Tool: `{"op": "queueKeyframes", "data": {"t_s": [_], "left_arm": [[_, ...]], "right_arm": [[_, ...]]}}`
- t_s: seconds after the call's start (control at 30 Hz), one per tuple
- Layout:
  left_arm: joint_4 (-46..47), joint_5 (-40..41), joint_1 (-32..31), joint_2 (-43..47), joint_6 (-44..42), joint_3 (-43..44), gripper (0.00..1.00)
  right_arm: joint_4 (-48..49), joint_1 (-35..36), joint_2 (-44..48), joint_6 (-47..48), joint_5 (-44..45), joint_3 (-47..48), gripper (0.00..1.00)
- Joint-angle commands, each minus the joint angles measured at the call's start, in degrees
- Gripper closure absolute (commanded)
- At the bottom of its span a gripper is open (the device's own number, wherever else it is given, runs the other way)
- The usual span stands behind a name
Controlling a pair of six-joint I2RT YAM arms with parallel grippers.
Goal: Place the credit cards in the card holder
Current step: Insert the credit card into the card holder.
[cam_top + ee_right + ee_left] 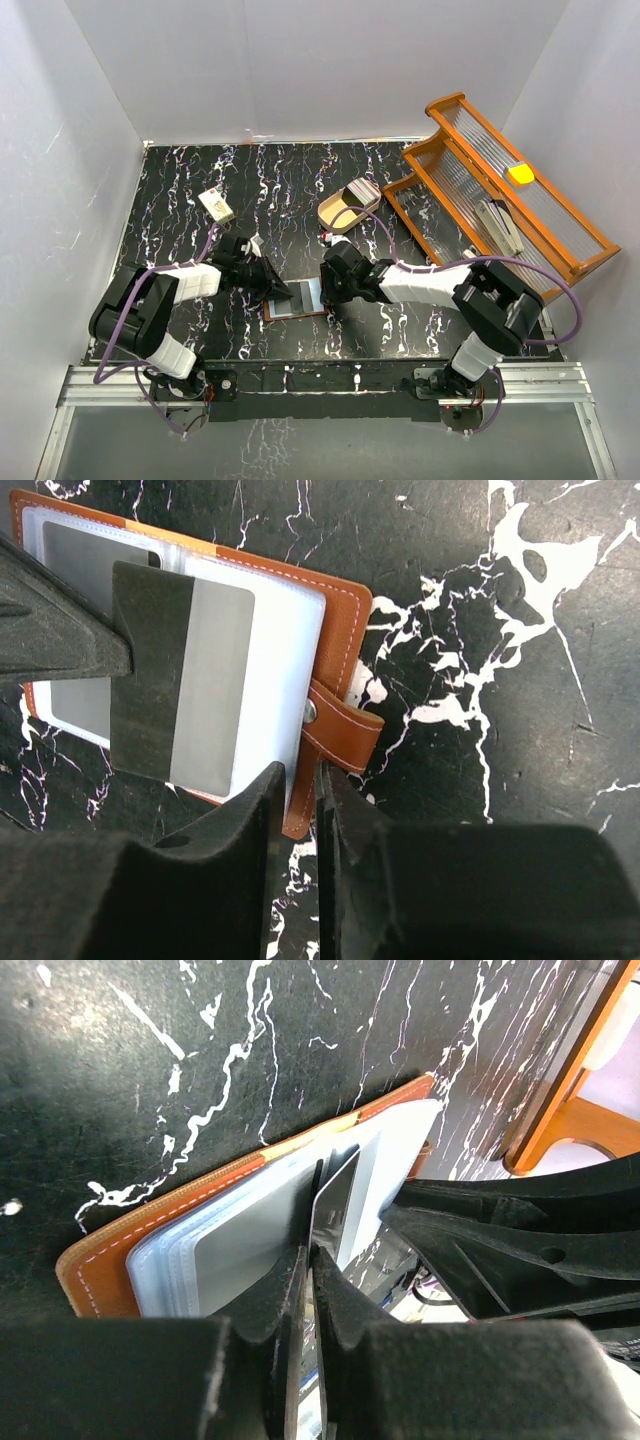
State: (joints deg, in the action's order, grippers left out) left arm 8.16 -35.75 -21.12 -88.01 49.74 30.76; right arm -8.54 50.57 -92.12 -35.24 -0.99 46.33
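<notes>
The card holder, brown leather with grey-blue clear pockets, lies open on the black table between both grippers. My left gripper is shut on one credit card. It holds the card by one edge, partly inside a pocket. In the right wrist view this card shows a dark and a grey band. My right gripper is part open at the holder's leather edge, just below the snap strap. More cards lie stacked in a beige oval tray.
A small cream block lies at the back left. An orange wooden rack with ribbed clear panels stands at the right, with a yellow object on it. White walls enclose the table.
</notes>
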Motion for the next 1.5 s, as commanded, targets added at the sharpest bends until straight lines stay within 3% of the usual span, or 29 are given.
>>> {"op": "queueKeyframes", "data": {"t_s": [0.0, 0.23, 0.43, 0.77, 1.0, 1.47], "left_arm": [[-3.61, 2.19, -0.56, 1.90, -0.50, 0.77, 0.90], [-7.66, 4.35, -0.84, 7.49, -0.18, 2.46, 0.60], [-8.52, 5.41, -0.94, 9.35, 0.07, 2.08, 0.49], [-5.30, 5.16, -1.76, 7.47, 1.39, -0.40, 0.45], [-2.57, 5.30, -4.48, 4.64, 3.31, -0.60, 0.45], [6.94, 4.48, -7.80, 5.00, 8.06, 0.30, 0.49]], "right_arm": [[-1.46, 0.08, 4.73, -0.24, 2.26, 1.72, 0.80], [-3.24, -0.59, 6.71, 0.40, 5.15, 1.59, 0.73], [-1.09, -0.78, 5.50, 0.40, 2.85, 1.27, 0.73], [-1.54, -0.71, 2.74, 0.70, 7.76, 1.78, 0.78], [0.31, -0.51, -0.41, 0.62, 5.13, 1.17, 0.79], [2.55, 0.22, 1.93, 0.00, 2.96, -2.25, 0.82]]}}
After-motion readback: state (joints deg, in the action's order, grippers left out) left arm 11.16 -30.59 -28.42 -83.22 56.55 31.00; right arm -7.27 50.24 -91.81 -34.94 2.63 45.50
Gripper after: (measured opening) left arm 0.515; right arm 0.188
